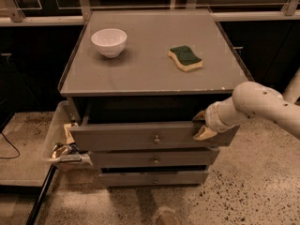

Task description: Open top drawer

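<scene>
The top drawer (122, 137) is a wide grey front with a small round metal knob (156, 138) at its centre. It stands pulled out from the cabinet, with a dark gap behind its upper edge. My gripper (201, 125) sits at the drawer's right end, on a white arm (255, 104) coming in from the right. One tan finger (205, 133) lies against the drawer front and the other is at its top edge.
A white bowl (108, 41) and a green-and-yellow sponge (185, 58) lie on the grey cabinet top (150, 74). Two narrower drawers (154, 160) sit below, shut. A clear bin with wrappers (63, 146) stands at the cabinet's left. Speckled floor lies in front.
</scene>
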Motion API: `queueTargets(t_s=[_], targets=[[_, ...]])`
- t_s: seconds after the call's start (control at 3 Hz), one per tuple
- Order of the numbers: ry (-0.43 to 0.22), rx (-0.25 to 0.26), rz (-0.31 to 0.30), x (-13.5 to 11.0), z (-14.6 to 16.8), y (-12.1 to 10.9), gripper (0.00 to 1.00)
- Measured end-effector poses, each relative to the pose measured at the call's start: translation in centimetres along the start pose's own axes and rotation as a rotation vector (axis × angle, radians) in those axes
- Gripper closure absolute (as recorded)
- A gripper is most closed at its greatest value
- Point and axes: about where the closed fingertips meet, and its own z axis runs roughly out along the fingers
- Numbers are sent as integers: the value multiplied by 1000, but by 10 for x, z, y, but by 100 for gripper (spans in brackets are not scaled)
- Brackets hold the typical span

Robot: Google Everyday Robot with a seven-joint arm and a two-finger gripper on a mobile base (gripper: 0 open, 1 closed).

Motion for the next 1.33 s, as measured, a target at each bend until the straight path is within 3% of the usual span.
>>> queueTargets(t_s=[0.67, 1.0, 1.33], targets=[[-18, -21, 1, 4, -7, 11, 18], [-39, -50, 8, 11, -28, 41, 21], [-52, -60, 18, 17, -52, 68, 45]])
